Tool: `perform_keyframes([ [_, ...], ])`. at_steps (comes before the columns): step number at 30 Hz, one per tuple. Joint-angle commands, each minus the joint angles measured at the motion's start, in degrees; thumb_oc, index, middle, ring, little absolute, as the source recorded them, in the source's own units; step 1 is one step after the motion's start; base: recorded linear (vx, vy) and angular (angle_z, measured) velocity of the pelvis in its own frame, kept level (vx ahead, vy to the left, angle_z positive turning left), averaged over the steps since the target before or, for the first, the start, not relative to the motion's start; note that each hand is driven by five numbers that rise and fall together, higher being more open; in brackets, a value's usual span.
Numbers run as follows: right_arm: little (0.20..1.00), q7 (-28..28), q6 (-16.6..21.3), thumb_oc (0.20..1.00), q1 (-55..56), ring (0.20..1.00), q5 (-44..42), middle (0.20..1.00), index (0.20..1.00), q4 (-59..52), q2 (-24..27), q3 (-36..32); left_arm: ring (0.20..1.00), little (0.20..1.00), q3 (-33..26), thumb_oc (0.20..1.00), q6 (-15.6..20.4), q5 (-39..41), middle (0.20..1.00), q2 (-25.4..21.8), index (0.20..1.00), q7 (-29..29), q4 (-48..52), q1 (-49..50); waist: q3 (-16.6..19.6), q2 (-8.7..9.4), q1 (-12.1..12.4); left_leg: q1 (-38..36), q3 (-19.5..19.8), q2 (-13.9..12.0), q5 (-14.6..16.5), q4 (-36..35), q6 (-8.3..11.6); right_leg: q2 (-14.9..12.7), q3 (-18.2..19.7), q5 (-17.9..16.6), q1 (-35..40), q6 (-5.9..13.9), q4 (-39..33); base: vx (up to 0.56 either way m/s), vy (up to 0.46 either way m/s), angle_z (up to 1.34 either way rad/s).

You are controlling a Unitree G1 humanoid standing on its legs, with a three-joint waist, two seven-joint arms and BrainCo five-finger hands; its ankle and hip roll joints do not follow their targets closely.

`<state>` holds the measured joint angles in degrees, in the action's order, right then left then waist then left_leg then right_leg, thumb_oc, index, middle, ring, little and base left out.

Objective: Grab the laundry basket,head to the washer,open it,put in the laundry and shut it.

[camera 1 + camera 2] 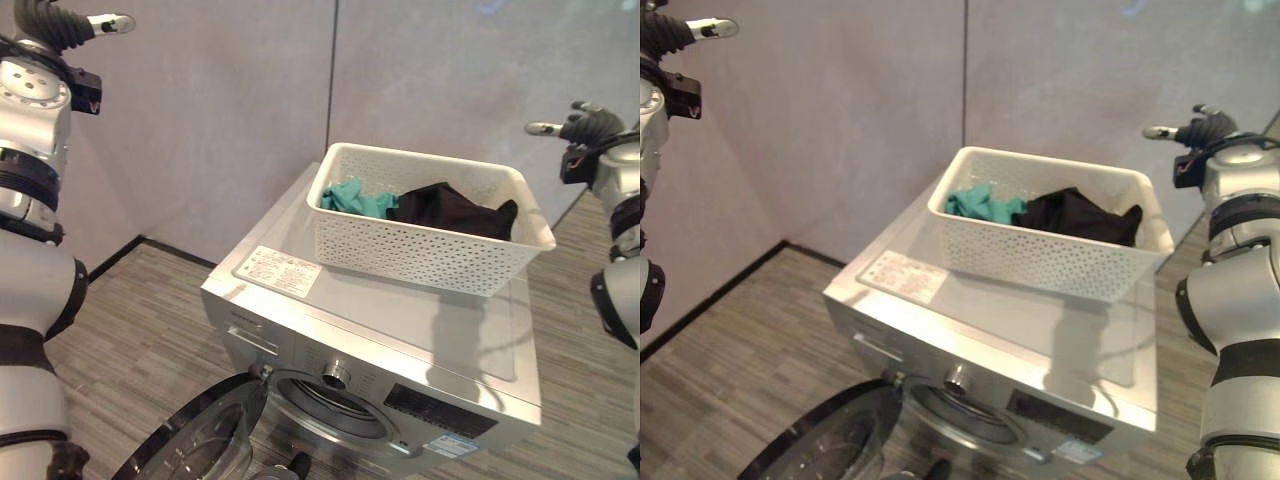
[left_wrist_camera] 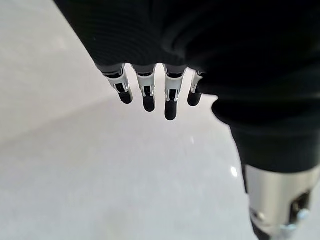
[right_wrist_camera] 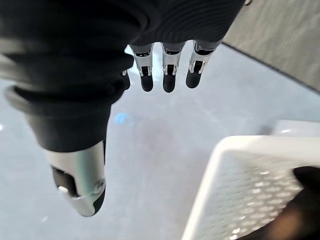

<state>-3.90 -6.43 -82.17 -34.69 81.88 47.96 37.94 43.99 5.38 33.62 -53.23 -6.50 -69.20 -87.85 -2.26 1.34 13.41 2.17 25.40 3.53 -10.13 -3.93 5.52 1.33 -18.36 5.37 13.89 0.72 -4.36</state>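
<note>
A white perforated laundry basket stands on top of the silver washer. Inside it lie a teal garment and a black garment. The washer's round door hangs open at the lower left, showing the drum opening. My left hand is raised high at the upper left, far from the basket, fingers straight and holding nothing. My right hand is raised at the right, beyond the basket's far right corner, fingers straight and empty. A corner of the basket shows in the right wrist view.
Grey wall panels stand close behind the washer. Striped grey flooring runs to the left and right of the machine. A white label lies on the washer top in front of the basket.
</note>
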Motion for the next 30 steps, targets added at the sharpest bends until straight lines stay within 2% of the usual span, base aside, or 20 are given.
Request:
perform_keyframes([
  [1,1.0,0.7,3.6,1.0,-2.3,1.0,0.7,1.0,1.0,-3.0,4.6,3.6,1.0,1.0,0.2,1.0,3.6,0.7,1.0,-4.1,1.0,-1.1,1.1,-2.7,1.2,-1.93,2.4,4.5,-2.6,-6.2,1.7,3.3,3.48,-3.7,3.3,6.1,-1.9,1.83,9.4,-0.07,-0.078,0.44],
  [6,1.0,0.0,3.7,1.0,7.9,1.0,4.7,1.0,1.0,-4.6,6.5,-0.1,1.0,1.0,-6.0,1.0,4.0,-4.5,1.0,-8.2,1.0,-1.8,10.4,10.1,0.5,-2.56,4.5,5.4,-1.1,-7.1,1.6,3.9,4.09,-1.9,2.0,6.5,-1.0,0.57,8.5,-0.1,-0.106,0.19],
  [10,1.0,0.1,4.6,1.0,17.0,1.0,4.3,1.0,1.0,-5.7,7.3,-6.8,1.0,1.0,-15.7,1.0,6.5,2.0,1.0,-12.0,1.0,3.0,26.1,30.5,-0.1,-3.36,6.4,5.6,-0.2,-7.6,1.8,3.7,3.96,-1.0,0.8,7.0,-0.8,-0.14,8.8,-0.07,-0.046,0.07],
  [12,1.0,-0.2,4.9,1.0,21.0,1.0,5.1,1.0,1.0,-6.4,8.9,-9.9,1.0,1.0,-23.7,1.0,7.6,4.9,1.0,-15.3,1.0,5.3,37.3,45.7,0.1,-3.65,7.5,5.9,-0.1,-7.6,1.7,3.4,3.85,-0.7,0.2,7.0,-0.8,-0.37,9.0,-0.03,-0.007,0.12],
  [14,1.0,-0.4,5.5,1.0,26.1,1.0,5.6,1.0,1.0,-8.2,11.7,-13.8,1.0,1.0,-35.2,1.0,8.5,7.3,1.0,-17.9,1.0,9.0,49.6,64.3,0.4,-3.82,7.4,6.5,-0.3,-7.4,1.8,3.2,3.78,-0.7,-0.3,7.1,-0.9,-0.45,9.2,-0.01,0.003,0.24],
  [16,1.0,-0.7,6.2,1.0,30.6,1.0,6.3,1.0,1.0,-9.1,14.4,-17.4,1.0,1.0,-43.8,1.0,8.6,9.1,1.0,-17.5,1.0,12.0,58.7,78.1,0.8,-3.94,7.4,6.7,-0.1,-7.2,2.0,2.9,3.58,-0.8,-0.9,6.9,-0.8,-0.36,9.0,0.03,0.023,0.31],
  [17,1.0,-1.3,6.9,1.0,36.7,1.0,6.4,1.0,1.0,-10.4,16.6,-21.7,1.0,1.0,-49.0,1.0,8.8,11.2,1.0,-16.3,1.0,15.3,64.5,88.1,0.8,-4.33,7.1,6.8,0.0,-7.1,2.1,2.8,3.35,-0.9,-1.1,6.9,-0.7,-0.32,9.1,0.06,0.032,0.23],
  [18,1.0,-1.6,7.2,1.0,40.6,1.0,7.0,1.0,1.0,-12.4,16.9,-24.5,1.0,1.0,-52.1,1.0,8.4,11.1,1.0,-16.1,1.0,16.8,67.9,93.8,1.1,-4.0,6.6,6.8,0.0,-7.0,2.1,2.8,3.28,-0.9,-1.0,6.9,-0.8,-0.26,9.2,0.06,0.03,0.11],
  [21,1.0,-2.1,7.6,1.0,49.3,1.0,8.4,1.0,1.0,-16.3,18.2,-29.7,1.0,1.0,-55.3,1.0,7.5,13.0,1.0,-13.8,1.0,19.7,70.9,101.2,1.0,-4.3,5.6,6.6,-0.2,-7.0,2.1,2.7,3.18,-1.2,-0.7,6.7,-0.9,-0.07,9.2,0.04,0.023,0.15],
  [22,1.0,-2.6,8.2,1.0,60.1,1.0,9.0,1.0,1.0,-22.4,18.3,-37.8,1.0,1.0,-58.9,1.0,6.7,13.6,1.0,-12.6,1.0,21.8,73.6,108.5,1.2,-3.96,5.1,6.4,-0.3,-7.0,2.1,2.5,3.03,-1.5,-0.6,6.6,-0.9,0.17,9.0,0.05,0.04,0.07],
  [24,1.0,-3.2,8.8,1.0,69.8,1.0,8.4,1.0,1.0,-27.1,19.4,-45.8,1.0,1.0,-60.0,1.0,5.9,11.3,1.0,-13.1,1.0,23.2,71.6,112.6,1.2,-3.78,3.9,6.1,-1.1,-7.2,2.1,2.2,2.83,-2.1,0.1,6.1,-1.2,0.51,8.8,0.01,0.019,-0.02],
  [27,1.0,-2.5,9.4,1.0,70.5,1.0,7.0,1.0,1.0,-26.0,20.1,-48.1,1.0,1.0,-58.8,1.0,5.7,10.1,1.0,-13.8,1.0,23.1,68.8,112.3,1.3,-3.69,3.9,5.7,-1.9,-7.3,2.1,1.9,2.67,-2.5,0.7,5.5,-1.4,1.04,8.4,-0.01,0.019,-0.2],
  [30,1.0,-0.8,9.9,1.0,64.3,1.0,3.8,1.0,1.0,-21.9,22.3,-47.4,1.0,1.0,-57.2,1.0,6.1,8.4,1.0,-14.1,1.0,21.7,65.4,109.9,1.4,-3.83,4.2,5.2,-2.8,-7.4,2.2,1.8,2.32,-3.3,1.9,4.8,-1.8,1.58,7.9,0.0,0.042,-0.31],
])
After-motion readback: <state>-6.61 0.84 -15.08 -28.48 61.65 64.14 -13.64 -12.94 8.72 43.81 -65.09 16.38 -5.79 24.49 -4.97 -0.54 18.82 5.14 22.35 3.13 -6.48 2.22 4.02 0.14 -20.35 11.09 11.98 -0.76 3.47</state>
